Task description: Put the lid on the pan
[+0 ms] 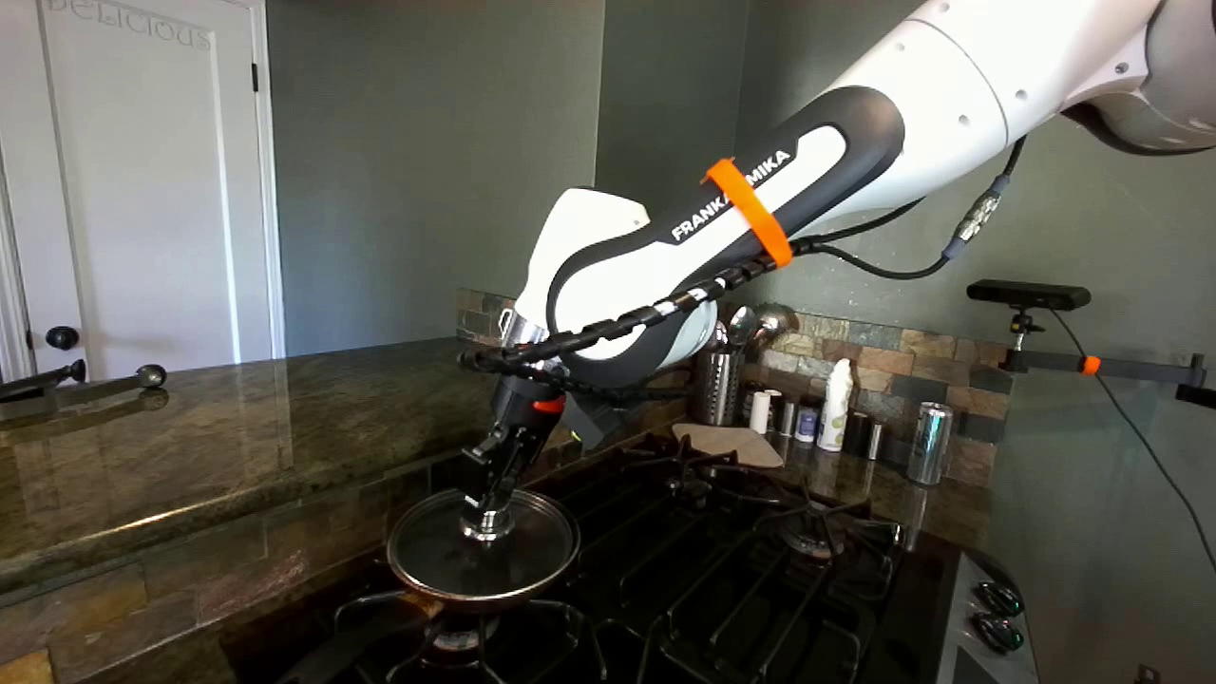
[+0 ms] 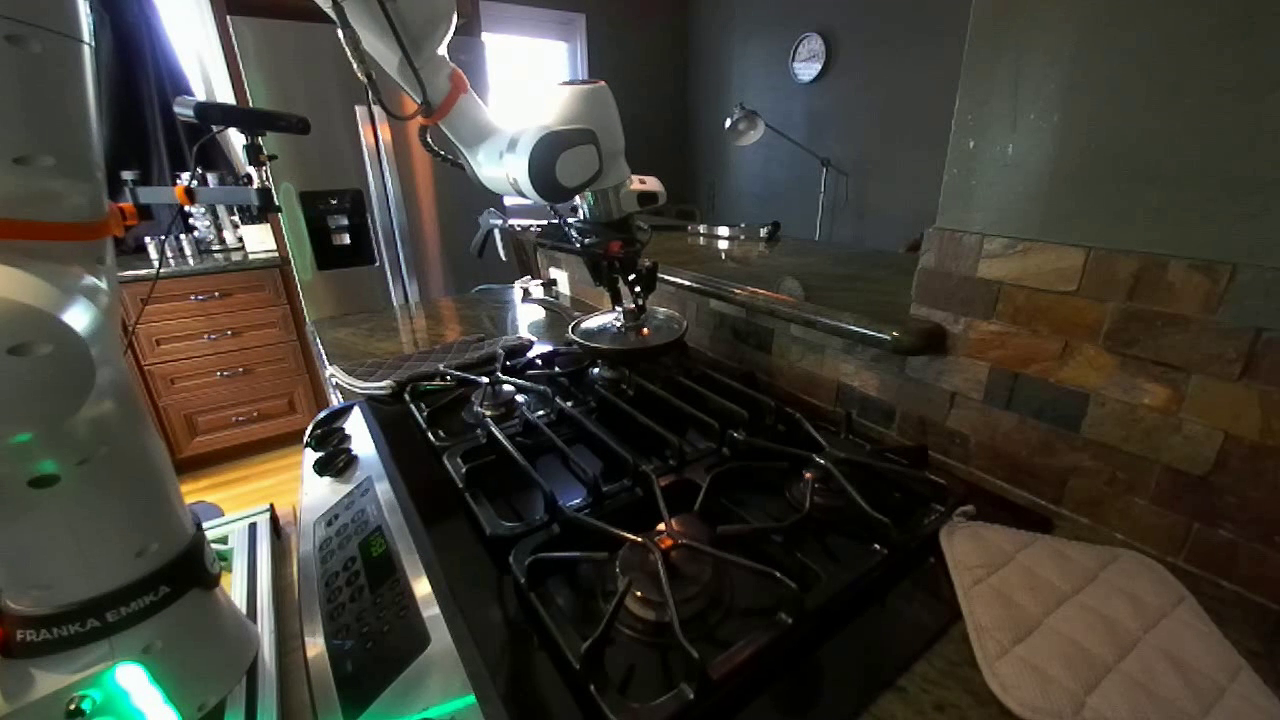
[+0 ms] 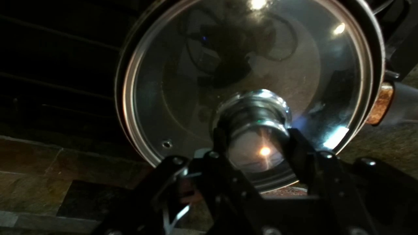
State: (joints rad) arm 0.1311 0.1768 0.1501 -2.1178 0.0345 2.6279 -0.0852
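Grasping lid (image 3: 243,80) by its knob (image 3: 256,119) with gripper (image 3: 256,138); holding it over pan (image 3: 381,55) (touching or just hovering, hard to tell).

A pale quilted potholder (image 2: 1085,615) lies beside the black stovetop (image 2: 740,540)

Round glass lid (image 3: 261,71), metal rim (image 3: 129,88), 1 shiny knob (image 3: 256,111), was roughly level over dark round pan (image 3: 379,45); full seating couldn't be told.
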